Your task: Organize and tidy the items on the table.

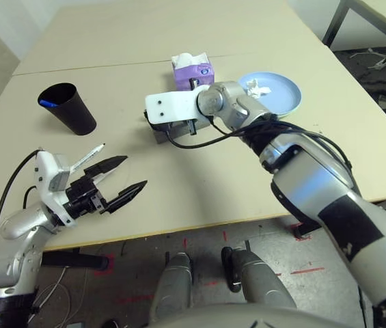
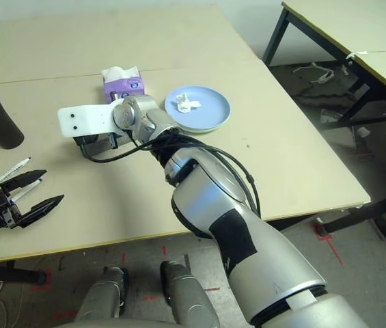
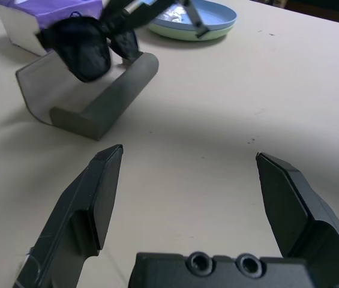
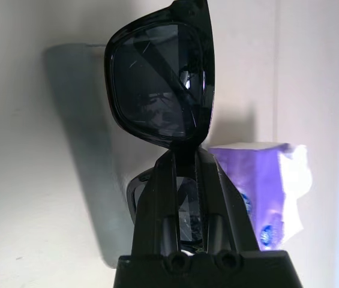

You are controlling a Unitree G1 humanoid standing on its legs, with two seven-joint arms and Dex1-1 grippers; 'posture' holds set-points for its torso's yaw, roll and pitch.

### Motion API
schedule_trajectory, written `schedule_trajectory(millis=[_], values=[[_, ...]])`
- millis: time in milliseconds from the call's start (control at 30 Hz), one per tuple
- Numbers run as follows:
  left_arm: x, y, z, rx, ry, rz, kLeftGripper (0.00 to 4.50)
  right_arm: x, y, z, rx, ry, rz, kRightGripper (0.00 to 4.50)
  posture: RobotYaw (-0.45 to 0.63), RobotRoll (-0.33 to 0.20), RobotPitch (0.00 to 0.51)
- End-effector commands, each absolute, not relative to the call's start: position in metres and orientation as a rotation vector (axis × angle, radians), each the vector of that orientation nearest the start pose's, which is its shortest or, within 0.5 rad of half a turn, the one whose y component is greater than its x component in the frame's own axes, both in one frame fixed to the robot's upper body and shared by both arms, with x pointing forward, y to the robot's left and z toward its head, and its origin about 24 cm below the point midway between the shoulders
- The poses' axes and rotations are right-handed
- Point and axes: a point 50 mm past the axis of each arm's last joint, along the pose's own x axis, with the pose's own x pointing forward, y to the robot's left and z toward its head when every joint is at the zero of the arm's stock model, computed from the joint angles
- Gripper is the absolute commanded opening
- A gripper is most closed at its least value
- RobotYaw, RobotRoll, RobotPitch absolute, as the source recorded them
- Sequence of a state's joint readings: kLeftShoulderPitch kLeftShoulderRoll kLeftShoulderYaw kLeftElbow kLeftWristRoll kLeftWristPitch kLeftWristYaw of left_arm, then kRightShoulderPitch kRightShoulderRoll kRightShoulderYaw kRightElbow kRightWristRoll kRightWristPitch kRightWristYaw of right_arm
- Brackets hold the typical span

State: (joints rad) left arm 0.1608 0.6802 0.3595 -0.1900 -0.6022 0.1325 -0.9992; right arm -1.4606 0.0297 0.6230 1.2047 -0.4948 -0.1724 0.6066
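Matte beige table (image 1: 199,191), wide, with a straight seam running across it. Black cup (image 1: 68,107), tapered, stands upright toward the left side; something blue shows inside at its rim, too small to identify. Blue round plate (image 2: 206,113) sits stacked on a pale green plate (image 3: 184,35) at the right; a crumpled white tissue (image 2: 186,104) lies in it. Purple tissue box (image 1: 192,70) stands just in front of the seam, white tissue puffing from its top.

Grey oblong case (image 3: 91,90) lies open on the table in front of the box, a curved shell with smooth rounded edges. Right end effector (image 4: 184,165) is clamped on the bridge of the black sunglasses (image 4: 157,84), glossy frame, dark lenses, holding them above the open case.

Left end effector (image 1: 114,183) hovers near the front-left edge of the table, its 2 black fingers spread wide with nothing between them. 2 white markers lie on the table just beside it.
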Motion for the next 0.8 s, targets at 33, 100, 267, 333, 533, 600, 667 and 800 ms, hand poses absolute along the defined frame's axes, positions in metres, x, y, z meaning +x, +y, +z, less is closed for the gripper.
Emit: schedule_trajectory(millis=[33,100,267,333,533,600,667,800], values=[[0.2,0.273,0.125,0.132,-0.014,-0.773,4.5,0.377,0.049,0.207,-1.425,-0.184,1.028,0.16,0.03,0.0,0.177],[0.201,0.273,0.126,0.129,-0.022,-0.763,4.5,0.378,0.048,0.202,-1.43,-0.178,1.03,0.16,0.03,0.0,0.177],[0.205,0.274,0.131,0.143,-0.065,-0.736,4.5,0.377,0.045,0.183,-1.426,-0.136,1.057,0.16,0.04,0.0,0.177],[0.206,0.275,0.131,0.149,-0.067,-0.729,4.5,0.376,0.044,0.175,-1.428,-0.124,1.069,0.16,0.04,0.0,0.178],[0.206,0.275,0.132,0.146,-0.097,-0.704,4.5,0.375,0.042,0.163,-1.432,-0.117,1.053,0.16,0.04,0.0,0.179],[0.206,0.274,0.132,0.152,-0.102,-0.711,4.5,0.374,0.044,0.16,-1.43,-0.118,1.052,0.16,0.04,0.0,0.179],[0.205,0.273,0.132,0.149,-0.107,-0.713,4.5,0.373,0.045,0.158,-1.429,-0.125,1.043,0.16,0.05,0.0,0.182],[0.203,0.271,0.131,0.145,-0.103,-0.715,4.5,0.373,0.048,0.158,-1.433,-0.135,1.029,0.16,0.05,0.0,0.181]])
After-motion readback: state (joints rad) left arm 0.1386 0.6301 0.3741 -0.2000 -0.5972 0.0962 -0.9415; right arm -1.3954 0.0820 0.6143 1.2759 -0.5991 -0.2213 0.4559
